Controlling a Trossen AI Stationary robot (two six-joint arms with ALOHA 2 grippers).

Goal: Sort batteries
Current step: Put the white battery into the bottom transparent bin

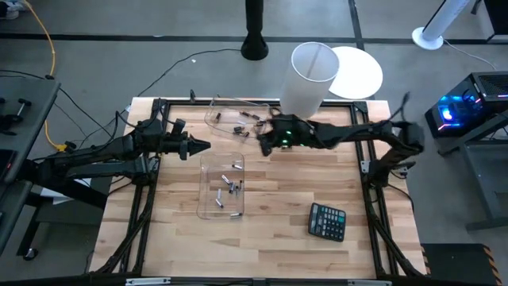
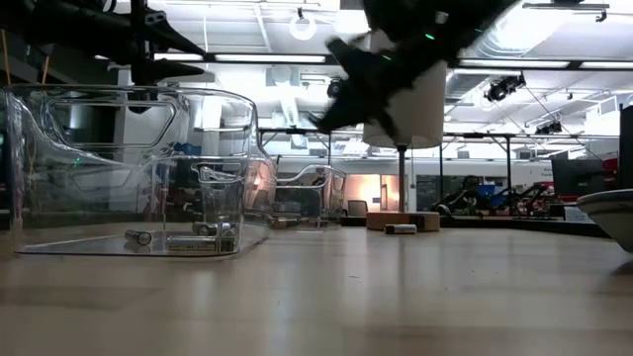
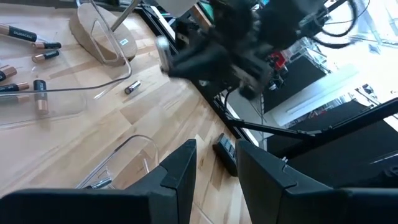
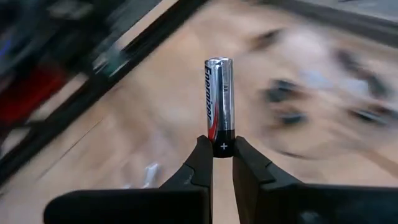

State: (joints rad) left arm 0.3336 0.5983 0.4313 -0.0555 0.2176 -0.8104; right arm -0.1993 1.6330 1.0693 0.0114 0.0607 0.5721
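My right gripper (image 4: 223, 163) pinches one battery (image 4: 219, 106) by its plus-marked end, its long axis running straight out past my fingertips, away from my wrist. It is silver with a black and red band and lettering along its side. I hold it above the table (image 1: 270, 238), beside the far clear tray (image 1: 224, 110); the background behind it is smeared, so the loose batteries (image 1: 230, 189) in the near tray (image 1: 208, 208) show better from above. My left gripper (image 1: 202, 146) hangs open nearby, holding nothing.
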